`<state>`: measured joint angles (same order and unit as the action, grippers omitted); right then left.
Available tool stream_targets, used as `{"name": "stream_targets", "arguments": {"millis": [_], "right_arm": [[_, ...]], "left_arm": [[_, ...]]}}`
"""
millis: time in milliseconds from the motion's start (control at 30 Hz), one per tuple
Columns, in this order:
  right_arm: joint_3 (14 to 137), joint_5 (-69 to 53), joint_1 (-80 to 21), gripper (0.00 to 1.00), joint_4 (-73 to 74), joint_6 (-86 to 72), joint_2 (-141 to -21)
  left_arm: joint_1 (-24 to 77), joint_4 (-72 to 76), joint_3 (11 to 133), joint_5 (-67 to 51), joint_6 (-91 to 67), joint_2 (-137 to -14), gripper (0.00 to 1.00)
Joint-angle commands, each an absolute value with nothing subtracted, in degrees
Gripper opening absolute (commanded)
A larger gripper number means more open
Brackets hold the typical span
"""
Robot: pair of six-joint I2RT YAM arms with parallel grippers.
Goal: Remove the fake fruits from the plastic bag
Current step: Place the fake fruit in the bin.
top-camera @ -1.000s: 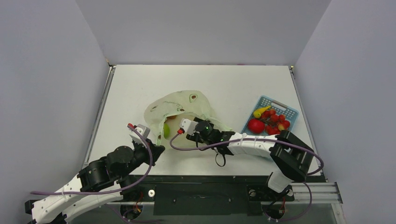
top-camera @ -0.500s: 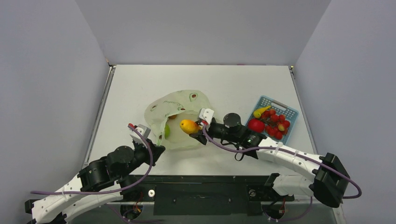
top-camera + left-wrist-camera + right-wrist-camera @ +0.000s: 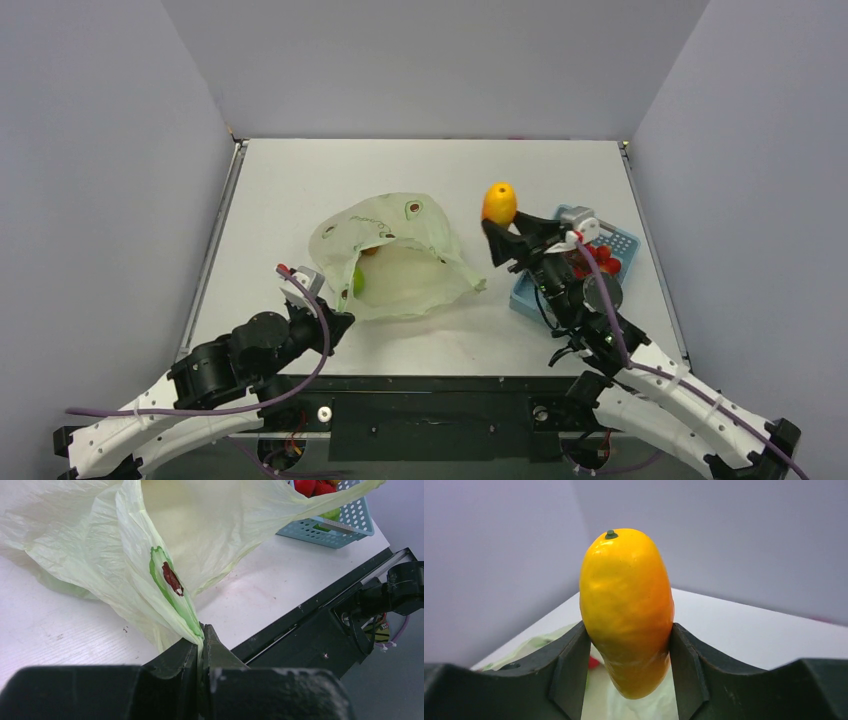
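The pale yellow-green plastic bag (image 3: 400,270) lies open at the table's middle, its mouth facing the arms. My left gripper (image 3: 335,320) is shut on the bag's near-left edge (image 3: 175,607), and in the left wrist view its jaws (image 3: 202,635) pinch the film flat. A green fruit (image 3: 357,280) shows inside the bag. My right gripper (image 3: 503,227) is raised off the table, right of the bag, and shut on an orange-yellow elongated fruit (image 3: 499,203). The fruit (image 3: 626,605) stands upright between the fingers (image 3: 571,675), stem end up.
A blue lattice basket (image 3: 622,240) with several red fruits (image 3: 606,264) sits at the right, partly behind my right arm; the left wrist view shows its wall (image 3: 345,525). Grey walls close in the table on three sides.
My right gripper came out of the bag holding the orange-yellow fruit, then rose and swung right to the basket's left edge. The left gripper kept its hold on the bag.
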<state>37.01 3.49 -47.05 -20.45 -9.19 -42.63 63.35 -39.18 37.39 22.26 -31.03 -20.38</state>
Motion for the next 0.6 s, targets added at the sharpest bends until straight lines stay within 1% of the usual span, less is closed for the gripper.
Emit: {"name": "stream_targets", "arguments": {"millis": [0,33,133,167,200,233,267,300,333,367,433,567], "right_arm": [[34.82,32.29,-44.35,0.0,-16.81,-15.53,-35.63],[35.18,36.15,-42.9,0.0,-12.62,-15.94,-34.13],[36.42,40.68,-39.14,0.0,-2.97,-16.56,-32.87],[37.78,43.37,-38.38,0.0,3.39,-17.51,-33.14],[38.58,44.62,-36.64,0.0,6.53,-20.4,-34.23],[40.14,45.89,-35.64,0.0,12.75,-22.33,-35.0],[40.68,45.62,-33.72,0.0,15.16,-25.97,-36.48],[41.39,42.96,-32.68,0.0,18.95,-27.31,-37.27],[41.53,40.86,-30.96,0.0,20.11,-28.3,-38.65],[41.25,35.42,-30.24,0.0,21.2,-28.08,-39.28],[40.3,28.96,-29.07,0.0,21.76,-25.86,-41.08],[39.57,25.35,-28.56,0.0,22.92,-19.26,-45.89]], "left_arm": [[63.75,-36.33,38.46,22.24,-31.21,-20.83,0.0],[63.73,-36.32,38.43,22.24,-31.18,-20.83,0.0],[63.78,-36.22,38.49,22.14,-31.12,-20.89,0.0],[63.78,-36.26,38.5,22.1,-31.16,-20.9,0.0],[63.75,-36.2,38.47,22.0,-31.14,-20.89,0.0],[63.75,-36.21,38.48,21.99,-31.05,-20.9,0.0],[63.78,-36.17,38.49,21.95,-31.04,-20.91,0.0],[63.71,-36.14,38.45,21.96,-31.03,-20.92,0.0],[63.76,-36.19,38.42,21.93,-31.03,-21.05,0.0],[63.75,-36.2,38.41,21.96,-31.03,-21.02,0.0],[63.74,-36.15,38.44,21.83,-31.06,-20.94,0.0],[63.81,-36.14,38.41,21.75,-31.05,-20.43,0.0]]}}
